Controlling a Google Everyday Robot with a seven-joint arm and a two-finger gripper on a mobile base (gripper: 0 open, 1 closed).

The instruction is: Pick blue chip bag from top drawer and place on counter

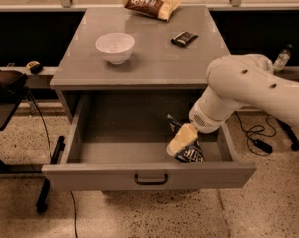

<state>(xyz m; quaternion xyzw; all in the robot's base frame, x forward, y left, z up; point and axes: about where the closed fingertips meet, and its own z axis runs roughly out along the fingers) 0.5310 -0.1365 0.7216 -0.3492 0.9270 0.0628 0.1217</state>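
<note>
Bag (190,153) crumpled in the right near corner of the drawer (139,170), partly under the gripper (181,141), seemingly touching it; spread or pinching, cannot tell. Light, soft, slick foil, brittle chips inside. Best taken at a raised fold or end seam, gently, then up to the counter (154,63).
</note>
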